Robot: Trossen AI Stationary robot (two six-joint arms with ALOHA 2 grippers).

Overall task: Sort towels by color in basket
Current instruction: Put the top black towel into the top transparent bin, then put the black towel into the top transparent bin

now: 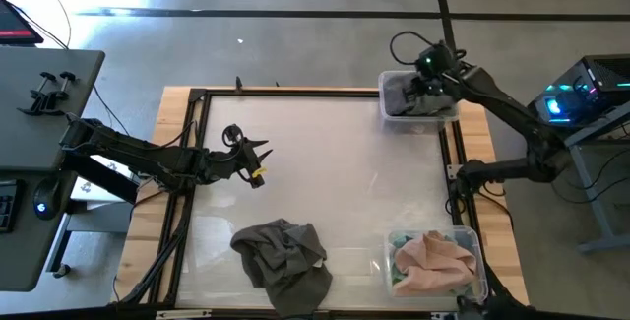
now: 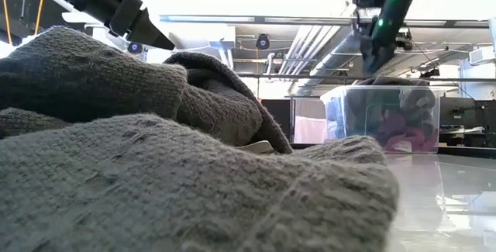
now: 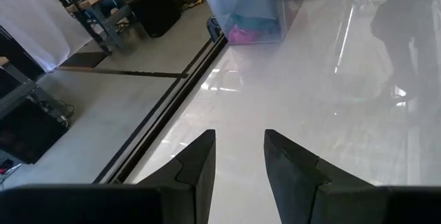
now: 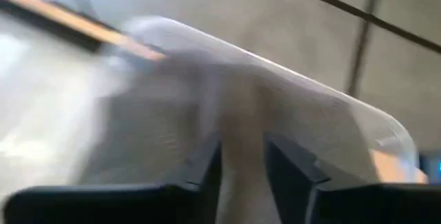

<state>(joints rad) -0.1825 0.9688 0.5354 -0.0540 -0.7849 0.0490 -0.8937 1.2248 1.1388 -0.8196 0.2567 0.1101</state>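
Dark grey towels (image 1: 285,256) lie heaped on the table near its near edge and fill the low view's foreground (image 2: 155,167). A clear far-right bin (image 1: 391,113) holds grey cloth, and magenta shows through its wall (image 2: 403,139). The near-right bin (image 1: 479,251) holds peach-pink towels (image 1: 433,259) over mint and green ones. My left gripper (image 1: 261,162) hovers open over bare table, left of centre (image 3: 240,136). My right gripper (image 1: 425,89) hangs open just above the far-right bin's grey cloth (image 4: 241,141); nothing shows between its fingers.
A black frame (image 1: 202,162) runs round the table's mat. The glossy middle of the table (image 1: 345,182) lies between the grey heap and the two bins. Desks and equipment stand off both sides of the table.
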